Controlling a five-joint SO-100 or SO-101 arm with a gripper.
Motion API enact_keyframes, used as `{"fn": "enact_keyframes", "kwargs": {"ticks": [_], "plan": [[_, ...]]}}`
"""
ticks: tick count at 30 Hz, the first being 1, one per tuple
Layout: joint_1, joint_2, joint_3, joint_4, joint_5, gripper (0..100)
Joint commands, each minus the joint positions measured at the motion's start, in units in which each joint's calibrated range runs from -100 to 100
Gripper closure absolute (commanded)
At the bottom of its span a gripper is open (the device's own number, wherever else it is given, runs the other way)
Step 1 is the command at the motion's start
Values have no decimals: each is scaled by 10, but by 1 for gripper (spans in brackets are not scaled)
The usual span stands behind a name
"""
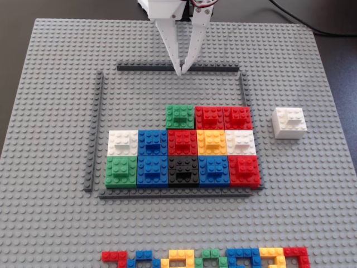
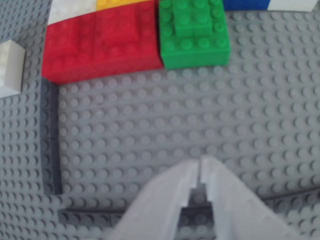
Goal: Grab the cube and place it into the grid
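Cube (image 1: pixel 289 122) outside grid (image 1: pixel 244 89); thirteen blocks inside.

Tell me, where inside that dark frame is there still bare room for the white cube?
Inside the frame, two patches are bare: the strip between the top bar and the highest cubes, under the gripper, and the slots left of the green cube, above the white and blue ones. The two lower rows are packed full. The white cube waits outside, right.

fixed high front view, wrist close-up
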Motion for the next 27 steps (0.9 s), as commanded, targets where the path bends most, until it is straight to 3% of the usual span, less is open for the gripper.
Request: {"fn": "enact_keyframes", "kwargs": {"ticks": [1,27], "plan": [[-25,-20,6,-6,4,100],[-42,-12,-37,-5,6,100]]}}
